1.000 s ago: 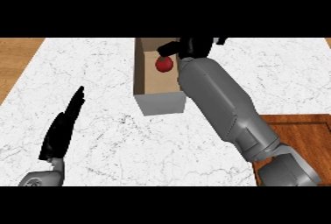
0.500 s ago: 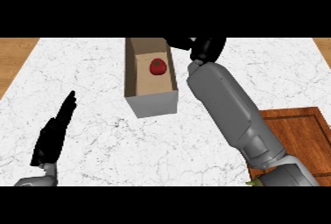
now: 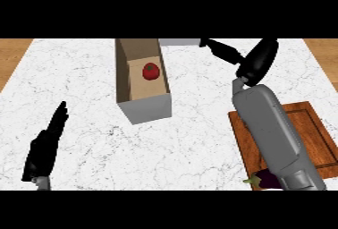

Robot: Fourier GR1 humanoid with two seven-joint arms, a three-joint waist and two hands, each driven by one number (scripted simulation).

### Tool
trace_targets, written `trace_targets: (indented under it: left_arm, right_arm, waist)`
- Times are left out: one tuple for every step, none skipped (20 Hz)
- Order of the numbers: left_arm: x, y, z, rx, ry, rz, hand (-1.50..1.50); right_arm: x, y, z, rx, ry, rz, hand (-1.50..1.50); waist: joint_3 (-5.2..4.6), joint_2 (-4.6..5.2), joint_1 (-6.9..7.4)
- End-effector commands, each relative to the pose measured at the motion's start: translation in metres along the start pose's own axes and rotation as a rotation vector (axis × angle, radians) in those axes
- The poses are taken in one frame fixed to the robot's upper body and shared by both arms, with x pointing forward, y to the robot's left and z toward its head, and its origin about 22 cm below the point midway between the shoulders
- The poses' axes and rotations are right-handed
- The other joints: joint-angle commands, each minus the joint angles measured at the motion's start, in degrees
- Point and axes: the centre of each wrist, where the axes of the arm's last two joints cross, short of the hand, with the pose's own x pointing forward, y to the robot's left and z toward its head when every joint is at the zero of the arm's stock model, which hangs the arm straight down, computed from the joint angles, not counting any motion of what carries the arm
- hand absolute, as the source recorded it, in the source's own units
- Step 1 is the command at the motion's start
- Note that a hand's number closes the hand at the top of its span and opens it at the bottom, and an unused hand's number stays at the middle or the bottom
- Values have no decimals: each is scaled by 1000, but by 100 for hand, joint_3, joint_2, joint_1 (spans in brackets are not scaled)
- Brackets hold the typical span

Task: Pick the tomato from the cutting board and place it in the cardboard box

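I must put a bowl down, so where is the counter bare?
The widest bare counter lies in front of the cardboard box, between the left hand and the cutting board. A second patch lies left of the box. The right side is crowded: the right hand beside the box, its forearm over the board, an eggplant on it.

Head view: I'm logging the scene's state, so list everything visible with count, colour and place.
counter: one, white marble, across the view
cardboard box: one, brown with grey outside, upper middle of counter
tomato: one, red, inside the cardboard box
cutting board: one, reddish-brown wood, right, partly under the forearm
eggplant: one, dark purple, at the cutting board's near edge
left hand: one, black, open, lower left
right hand: one, black, open, upper right, apart from the box
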Motion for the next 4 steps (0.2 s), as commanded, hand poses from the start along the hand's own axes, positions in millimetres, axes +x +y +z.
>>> trace_targets:
  left_arm:
    - [12, 16, -1, -15, -12, 5, 0]
    - [-9, -8, 12, -5, 4, 0, 0]
    - [4, 9, 5, 3, -17, 11, 0]
    - [17, 8, 3, 10, -19, -13, 0]
  right_arm:
    - [-12, -61, -12, -5, -12, -7, -150]
    - [-26, -71, 4, 14, -24, 12, -150]
    - [-20, -93, -6, 42, -40, 8, -150]
    - [-30, -98, 14, 42, -21, 10, -150]
  waist:
    - [1, 3, -21]
    - [-2, 1, -53]
    - [2, 8, -39]
    - [1, -8, -64]
